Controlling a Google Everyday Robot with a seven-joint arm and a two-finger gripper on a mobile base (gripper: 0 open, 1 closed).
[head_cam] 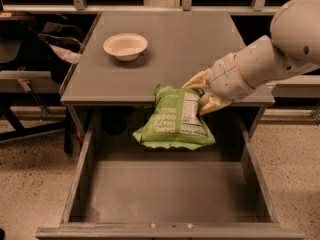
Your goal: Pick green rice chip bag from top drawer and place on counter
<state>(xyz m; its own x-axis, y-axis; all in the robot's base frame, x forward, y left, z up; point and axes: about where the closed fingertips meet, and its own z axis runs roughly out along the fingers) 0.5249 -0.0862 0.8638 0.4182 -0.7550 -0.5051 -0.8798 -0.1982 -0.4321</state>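
Note:
The green rice chip bag [172, 119] hangs in the air above the open top drawer [170, 194], its top edge level with the front edge of the counter [170, 49]. Its white label panel faces me. My gripper [200, 95] is shut on the bag's upper right corner, reaching in from the right on a white arm [260, 59]. The drawer is pulled far out and its grey floor shows below the bag.
A white bowl [125, 45] sits on the counter's back left part. Dark chairs and furniture [30, 49] stand to the left of the cabinet. Speckled floor [30, 184] lies on both sides of the drawer.

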